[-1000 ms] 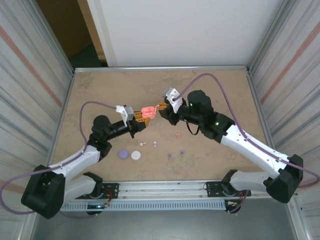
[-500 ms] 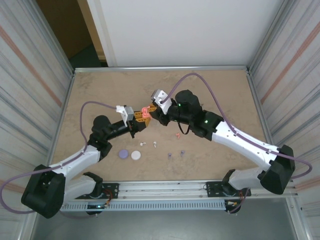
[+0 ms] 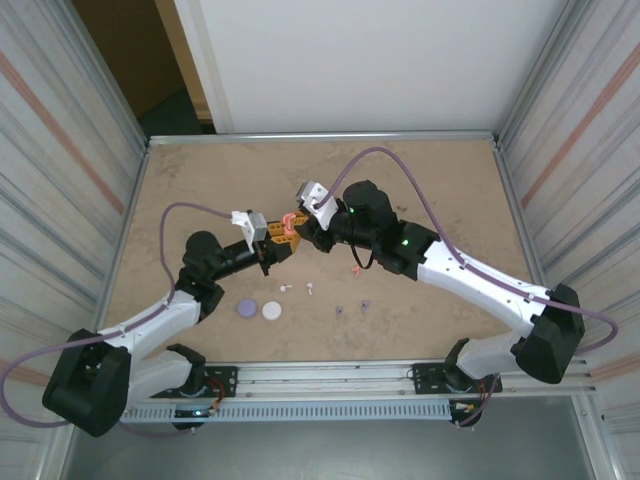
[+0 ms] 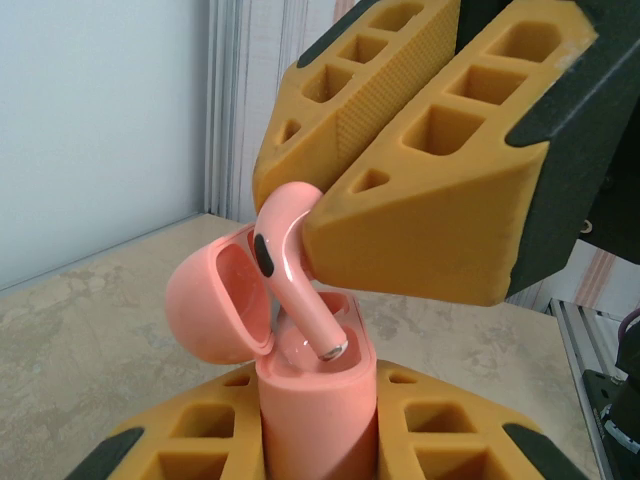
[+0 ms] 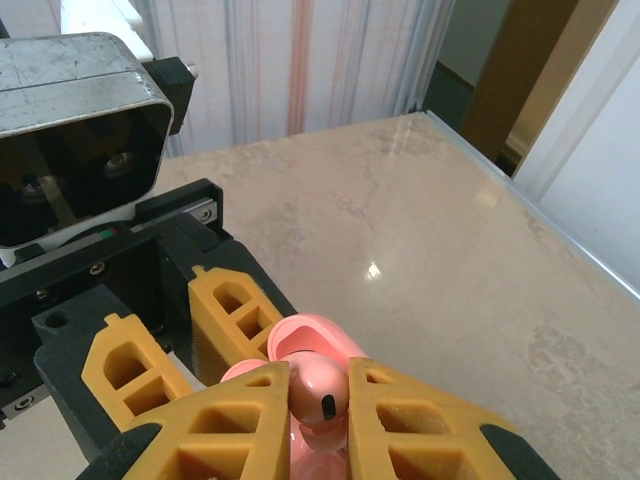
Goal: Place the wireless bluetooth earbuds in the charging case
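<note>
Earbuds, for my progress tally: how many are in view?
6: white pair, purple pair and one pink loose on the table; other pink in the right fingers, at the case.

A beige, stone-patterned worktop (image 3: 200, 180) is edged with thin metal strips and enclosed on both sides by pale ribbed wall panels (image 3: 55, 170) marked with faint reddish stripes. Behind it a plain white wall (image 3: 370, 60) is seen, and a brown door (image 3: 120, 40) is set beside it at the far left. Soft light is reflected off the worktop.
</note>
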Robot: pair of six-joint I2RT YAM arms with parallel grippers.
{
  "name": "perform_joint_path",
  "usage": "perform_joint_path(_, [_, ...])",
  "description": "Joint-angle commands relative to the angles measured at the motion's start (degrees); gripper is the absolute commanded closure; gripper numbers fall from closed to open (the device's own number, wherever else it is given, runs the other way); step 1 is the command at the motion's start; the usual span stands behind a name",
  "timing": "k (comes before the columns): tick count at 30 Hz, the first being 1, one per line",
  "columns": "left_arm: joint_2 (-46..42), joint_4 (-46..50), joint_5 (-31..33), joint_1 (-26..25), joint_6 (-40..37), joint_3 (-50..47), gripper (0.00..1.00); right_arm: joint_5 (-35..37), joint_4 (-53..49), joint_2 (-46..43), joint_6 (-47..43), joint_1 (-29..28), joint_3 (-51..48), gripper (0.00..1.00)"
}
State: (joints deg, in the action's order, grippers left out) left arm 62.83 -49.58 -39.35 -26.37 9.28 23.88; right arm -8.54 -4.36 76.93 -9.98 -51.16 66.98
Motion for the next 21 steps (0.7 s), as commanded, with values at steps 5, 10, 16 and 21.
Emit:
perform_joint_path(5, [-0.2,-2.2,-0.9,-0.5,0.8,1.3,1.0,1.0,-0.3,0.5,-1.4,-0.6,1.8,0.84])
perform_joint_path(10, [-0.3,-2.2,-0.8,-0.5,0.9,1.2,1.0,0.9,-0.6,0.7,-1.4,-0.7,1.8,0.83])
perform_joint_path(16, [-0.3,-2.1,-0.9,-0.5,0.9,1.2,1.0,0.5,-1.5,1.0,-1.8,-0.9,2.0,0.83])
perform_joint_path(21, [-0.4,-2.1,-0.8,-0.5,1.0,1.2,1.0,-0.1,-2.3,1.0,-2.1,-1.0,1.9,0.83])
